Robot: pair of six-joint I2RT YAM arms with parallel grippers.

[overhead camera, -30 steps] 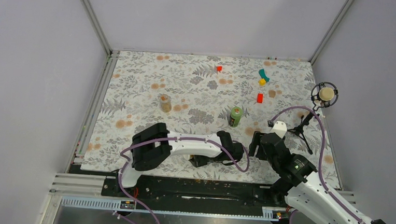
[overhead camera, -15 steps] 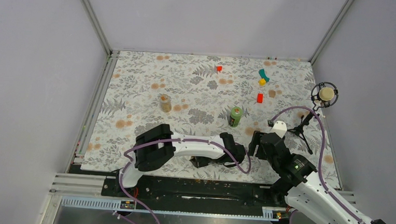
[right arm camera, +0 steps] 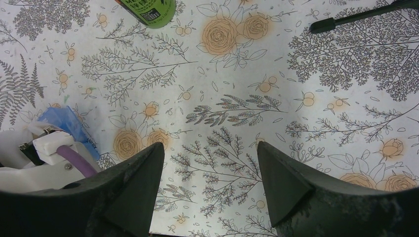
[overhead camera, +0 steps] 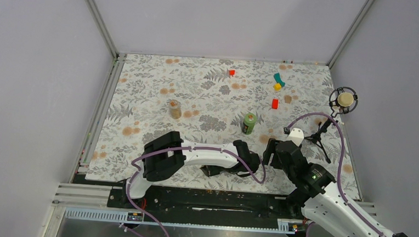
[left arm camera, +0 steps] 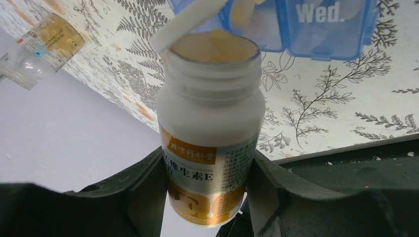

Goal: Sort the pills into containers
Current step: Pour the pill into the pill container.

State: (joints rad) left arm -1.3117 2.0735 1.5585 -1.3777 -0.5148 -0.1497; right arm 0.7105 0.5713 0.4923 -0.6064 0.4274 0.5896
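Observation:
My left gripper (left arm camera: 207,163) is shut on a white pill bottle with a gold label (left arm camera: 210,123). The bottle is open and tipped mouth-first toward the translucent blue pill box (left arm camera: 326,29), the containers, which has a compartment marked "Wed.". Pale yellow pills (left arm camera: 215,44) fill the bottle's mouth, and more lie in the open compartment (left arm camera: 242,12) by the bottle's raised white lid (left arm camera: 185,24). In the top view my left gripper (overhead camera: 251,164) and right gripper (overhead camera: 271,153) sit close together and hide the box. My right gripper (right arm camera: 210,148) is open over bare cloth, with a corner of the box (right arm camera: 69,126) to its left.
A green bottle (overhead camera: 249,122) and an amber bottle (overhead camera: 175,109) stand mid-table. Red blocks (overhead camera: 231,72) (overhead camera: 274,104), a teal block (overhead camera: 279,78), a yellow block (overhead camera: 277,86) and a tan block (overhead camera: 288,99) lie at the back. A microphone on a tripod (overhead camera: 343,99) stands right.
The left arm has edged slightly to the right with the bottle still in its grip. The right arm has barely moved.

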